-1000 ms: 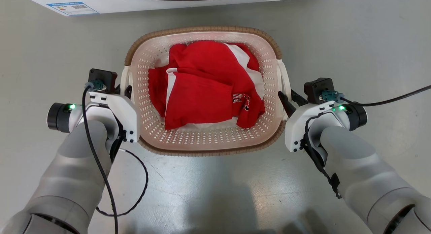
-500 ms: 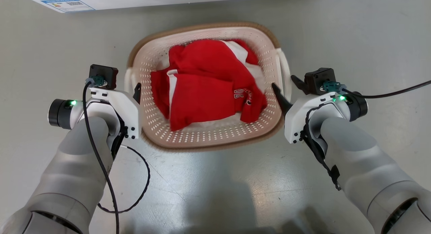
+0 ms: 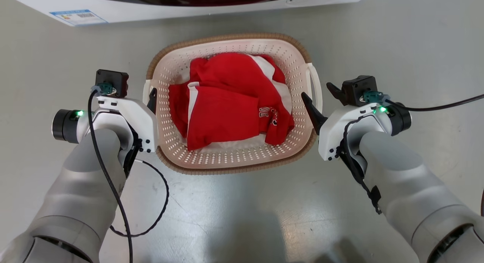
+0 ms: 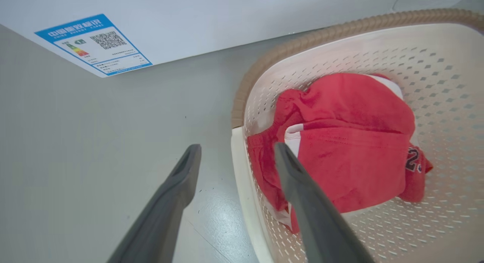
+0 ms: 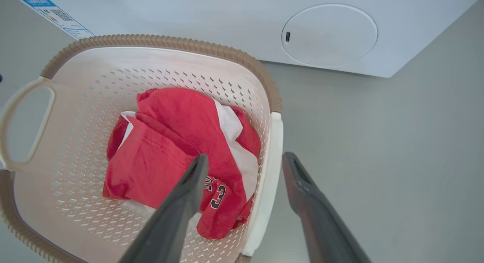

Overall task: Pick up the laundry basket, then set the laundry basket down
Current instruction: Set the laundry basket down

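Observation:
The laundry basket (image 3: pixel 234 157), cream-white and perforated with a brown woven-look rim, stands on the grey floor before me with a red and white garment (image 3: pixel 227 104) inside. My left gripper (image 3: pixel 146 96) is open at the basket's left side. In the left wrist view its fingers (image 4: pixel 291 168) straddle the white left handle (image 4: pixel 242 179), one inside the basket and one outside. My right gripper (image 3: pixel 320 96) is open too, and its fingers (image 5: pixel 298 176) straddle the right handle (image 5: pixel 270 172) the same way. Neither gripper holds anything.
The white washing machine (image 3: pixel 211 11) stands just beyond the basket, with a blue label (image 3: pixel 77 17) at its lower left. A black cable (image 3: pixel 435 106) runs off to the right from my right wrist. Another cable (image 3: pixel 160 206) loops on the floor by my left arm.
Both grippers were shut on the basket's handles and have opened. The basket still looks about the same size. The head camera has shifted a little.

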You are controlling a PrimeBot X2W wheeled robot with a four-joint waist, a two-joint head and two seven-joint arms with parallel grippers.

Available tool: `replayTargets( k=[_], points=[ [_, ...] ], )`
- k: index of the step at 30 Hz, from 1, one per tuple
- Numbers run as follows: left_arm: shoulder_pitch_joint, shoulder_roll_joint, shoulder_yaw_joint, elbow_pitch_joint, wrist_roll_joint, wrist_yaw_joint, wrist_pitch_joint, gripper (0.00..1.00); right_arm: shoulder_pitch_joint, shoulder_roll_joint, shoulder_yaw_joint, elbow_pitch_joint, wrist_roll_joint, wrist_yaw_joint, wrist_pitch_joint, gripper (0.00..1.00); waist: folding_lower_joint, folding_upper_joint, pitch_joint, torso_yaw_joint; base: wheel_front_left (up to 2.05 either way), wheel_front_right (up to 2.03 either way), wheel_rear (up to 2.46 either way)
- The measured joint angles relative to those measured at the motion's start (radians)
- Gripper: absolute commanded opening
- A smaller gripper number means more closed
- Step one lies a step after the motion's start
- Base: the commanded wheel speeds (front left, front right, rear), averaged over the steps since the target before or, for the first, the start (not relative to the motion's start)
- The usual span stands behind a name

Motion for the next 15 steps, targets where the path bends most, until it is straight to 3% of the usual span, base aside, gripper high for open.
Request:
replayTargets(
  k=[6,15],
  points=[
    [0.031,-0.012,0.019,0.0,-0.02,0.001,-0.024,1.0,0.031,0.0,-0.079,-0.027,-0.064,0.0,0.0,1.0,0.0,0.0,-0.043,-0.002,0.0,0.0,0.0],
    [0.114,-0.019,0.082,-0.075,-0.054,0.012,-0.044,1.0,0.119,-0.003,-0.298,-0.081,-0.249,0.0,0.0,1.0,0.0,0.0,-0.159,-0.003,0.0,0.0,0.0]
  ],
)
